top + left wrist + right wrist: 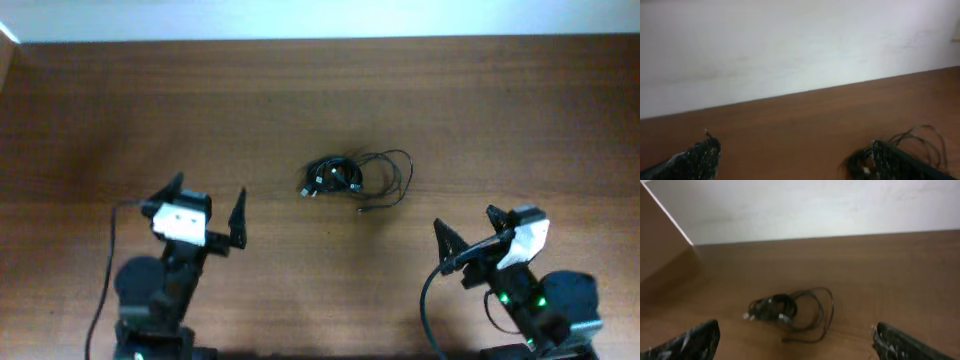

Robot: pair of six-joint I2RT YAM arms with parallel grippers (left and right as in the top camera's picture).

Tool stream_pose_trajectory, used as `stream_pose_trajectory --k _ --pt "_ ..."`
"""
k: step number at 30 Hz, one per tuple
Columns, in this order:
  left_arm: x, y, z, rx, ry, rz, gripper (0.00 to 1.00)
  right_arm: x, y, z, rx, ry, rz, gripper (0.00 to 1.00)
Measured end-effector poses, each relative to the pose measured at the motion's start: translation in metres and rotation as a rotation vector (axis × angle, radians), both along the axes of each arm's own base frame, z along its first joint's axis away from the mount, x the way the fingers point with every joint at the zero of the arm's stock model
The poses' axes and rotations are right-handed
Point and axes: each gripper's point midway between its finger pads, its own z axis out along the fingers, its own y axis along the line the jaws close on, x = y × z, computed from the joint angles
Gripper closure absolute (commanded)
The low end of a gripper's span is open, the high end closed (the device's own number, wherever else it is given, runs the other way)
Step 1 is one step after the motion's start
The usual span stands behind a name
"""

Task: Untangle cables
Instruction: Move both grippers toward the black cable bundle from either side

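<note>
The cables (352, 177) lie in one tangled black bundle on the wooden table, mid-table toward the back, with loose loops trailing right and small light plugs at the left. My left gripper (207, 203) is open and empty, to the left and nearer the front. My right gripper (466, 228) is open and empty, to the right and front of the bundle. In the right wrist view the cables (790, 311) lie ahead between the open fingers (796, 339). In the left wrist view the cables (920, 137) show at the lower right, partly hidden behind the right finger of the open gripper (792, 155).
The wooden table (520, 110) runs back to a pale wall (805, 205). A brown side panel (660, 240) stands at the far left. Thicker black cables hang from both arms near the front edge.
</note>
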Motion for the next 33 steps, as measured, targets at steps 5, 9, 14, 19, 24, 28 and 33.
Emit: stream_pose_trajectory --k 5,9,14,19,24,28,33 --pt "0.031 -0.017 0.016 0.005 0.179 -0.097 0.01 0.008 0.004 0.027 -0.016 0.147 0.018 0.01" --pt "0.06 -0.03 0.024 -0.011 0.415 -0.171 0.01 0.017 0.008 0.039 -0.031 0.301 0.032 0.01" --pt "0.084 -0.044 0.031 -0.015 0.658 -0.268 0.01 0.032 0.024 0.067 -0.001 0.346 0.11 0.01" --pt "0.113 -0.05 0.002 -0.035 0.776 -0.299 0.01 0.041 0.047 0.066 0.07 0.4 0.221 0.01" --pt "0.123 -0.059 -0.011 -0.078 0.805 -0.348 0.0 0.048 0.055 0.037 0.093 0.542 0.258 0.01" --pt "0.137 -0.066 -0.036 -0.019 0.845 -0.315 0.0 0.06 0.058 0.015 0.097 0.618 0.259 0.0" --pt "0.159 -0.102 -0.104 0.102 0.943 -0.306 0.05 0.069 0.059 -0.002 0.096 0.676 0.252 0.0"
